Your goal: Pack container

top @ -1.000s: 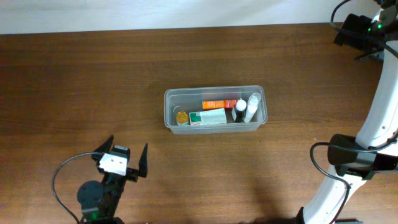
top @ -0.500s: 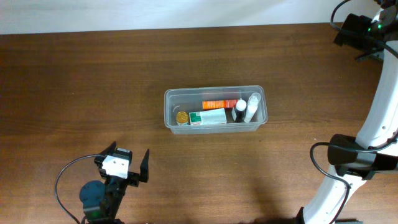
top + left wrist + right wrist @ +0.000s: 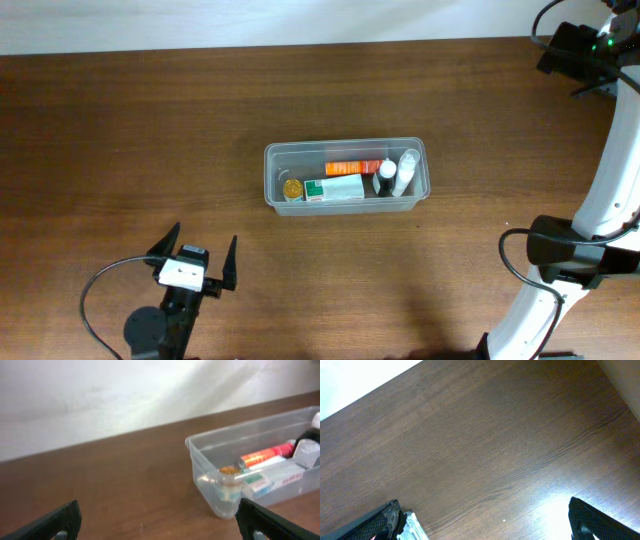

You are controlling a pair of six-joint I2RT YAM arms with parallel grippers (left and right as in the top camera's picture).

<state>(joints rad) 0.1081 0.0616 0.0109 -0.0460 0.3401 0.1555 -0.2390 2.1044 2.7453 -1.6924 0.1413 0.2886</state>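
The container [image 3: 275,172] is a clear rectangular tub at the table's middle. It holds an orange tube [image 3: 352,166], a green-and-white box [image 3: 334,188], a gold-lidded jar [image 3: 291,188], a black bottle [image 3: 385,180] and a clear bottle [image 3: 405,172]. In the left wrist view the container [image 3: 205,467] is at the right, ahead of the fingers. My left gripper [image 3: 197,262] [image 3: 160,520] is open and empty, near the front edge, well left of and apart from the tub. My right gripper [image 3: 565,48] [image 3: 485,515] is open and empty over bare wood at the far right corner.
The brown wooden table [image 3: 120,130] borders a white wall [image 3: 100,395] at the back. The right arm's white links and black cable [image 3: 600,210] stand along the right side. A pale translucent edge [image 3: 412,527] shows beside the right gripper's left finger.
My left gripper has shifted slightly back toward the front edge, staying open. The right arm and the tub's contents have not moved.
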